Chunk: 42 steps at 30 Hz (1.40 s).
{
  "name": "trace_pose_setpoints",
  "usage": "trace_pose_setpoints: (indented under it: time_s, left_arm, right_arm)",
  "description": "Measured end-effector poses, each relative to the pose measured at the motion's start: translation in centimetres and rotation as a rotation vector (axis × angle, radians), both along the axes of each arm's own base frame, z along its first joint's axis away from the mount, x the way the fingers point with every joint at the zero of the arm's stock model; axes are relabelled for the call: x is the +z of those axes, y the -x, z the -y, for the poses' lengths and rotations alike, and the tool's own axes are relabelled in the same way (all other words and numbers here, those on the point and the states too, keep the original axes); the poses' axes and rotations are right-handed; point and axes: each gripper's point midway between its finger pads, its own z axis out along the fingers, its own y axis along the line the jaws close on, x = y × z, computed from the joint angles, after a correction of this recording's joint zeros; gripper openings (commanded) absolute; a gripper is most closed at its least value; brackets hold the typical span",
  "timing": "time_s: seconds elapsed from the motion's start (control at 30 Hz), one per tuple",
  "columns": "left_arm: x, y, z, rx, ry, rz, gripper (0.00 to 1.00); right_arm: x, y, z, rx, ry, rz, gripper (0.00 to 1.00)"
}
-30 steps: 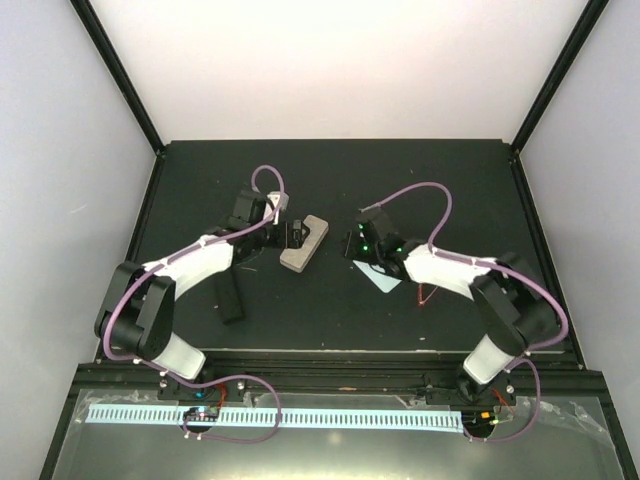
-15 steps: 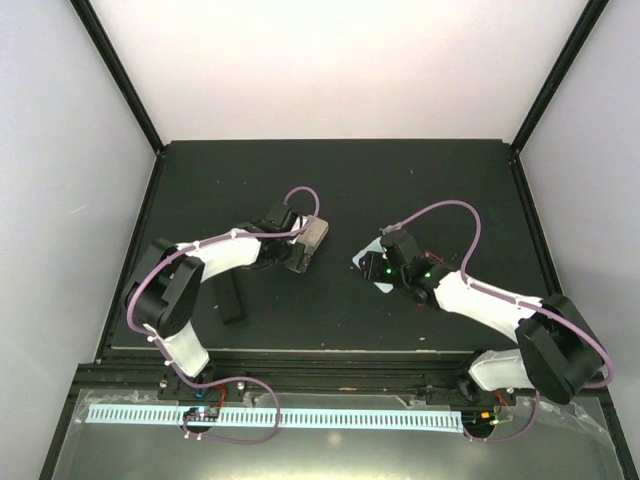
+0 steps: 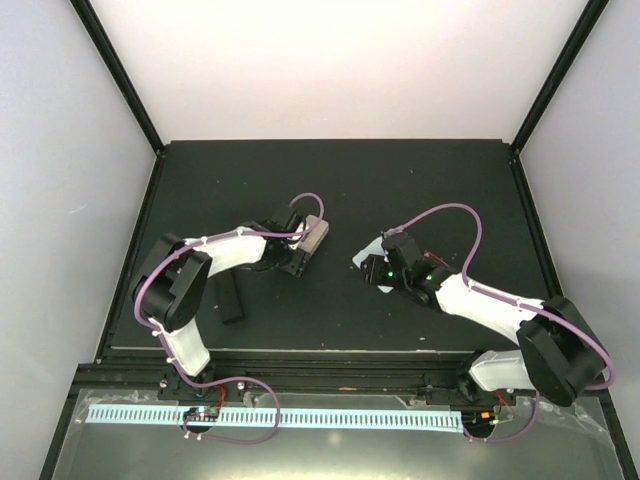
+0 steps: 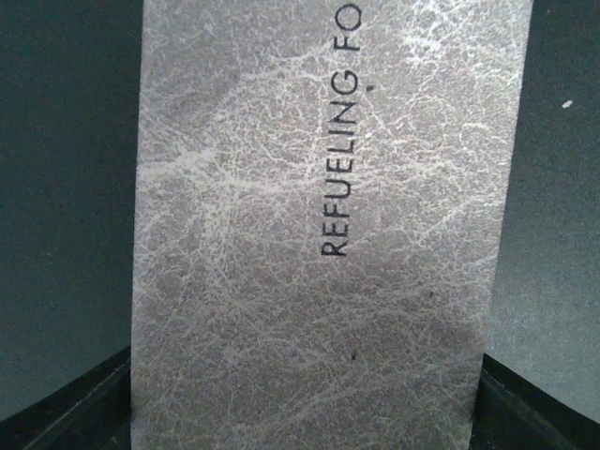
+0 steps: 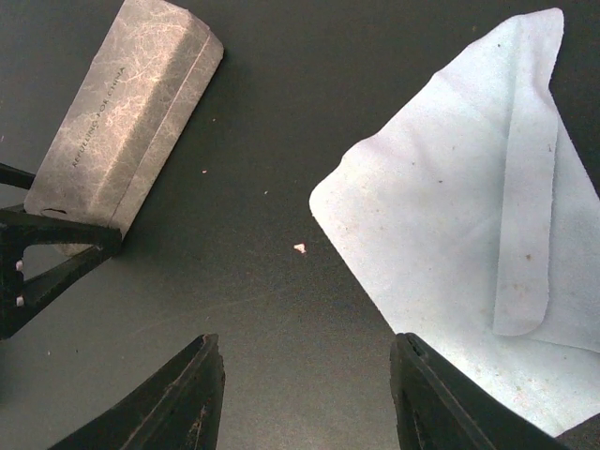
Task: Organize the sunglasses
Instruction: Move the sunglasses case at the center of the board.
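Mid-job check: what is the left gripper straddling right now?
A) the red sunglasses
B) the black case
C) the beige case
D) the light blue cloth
C: the left wrist view shows the beige case, printed REFUELING, filling the space between the fingers of the left gripper.

The top camera looked down from above the table's (image 3: 400, 170) near edge. The left wrist camera hung close over the beige case (image 4: 319, 234) (frame filled); the right wrist's, past the right gripper (image 5: 306, 342), shared that case from farther off.
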Motion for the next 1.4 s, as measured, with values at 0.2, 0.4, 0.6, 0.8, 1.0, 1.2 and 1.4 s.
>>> trace_pose_setpoints:
  time_s: [0.2,0.4,0.6,0.8,1.0,1.2,1.4]
  left_arm:
    - [0.0,-1.4,-0.3,0.047,-0.028,0.006,0.71]
    - [0.2,-3.8,-3.4,0.213,-0.021,0.017,0.71]
    - [0.6,-5.9,-8.4,0.399,-0.025,0.032,0.71]
    - [0.9,-8.5,-9.1,0.426,-0.046,0.054,0.75]
    - [0.6,-8.6,-9.0,0.417,-0.052,0.047,0.98]
    - [2.0,-8.3,-9.1,0.429,-0.035,0.07,0.99]
    - [10.8,-5.4,-10.3,0.477,0.079,0.26,0.99]
  right_arm:
    - [0.5,0.0,0.0,0.001,-0.01,0.012,0.5]
    - [0.7,0.3,0.2,0.001,-0.017,0.017,0.5]
    - [0.5,0.3,0.2,0.002,-0.014,0.012,0.5]
    - [-0.8,0.5,0.2,0.003,0.003,-0.022,0.51]
    - [-1.1,0.5,0.2,-0.002,0.007,-0.033,0.6]
    - [-1.2,0.8,0.0,0.018,0.017,-0.031,0.7]
    - [-0.3,2.6,-3.9,0.152,0.056,-0.013,0.74]
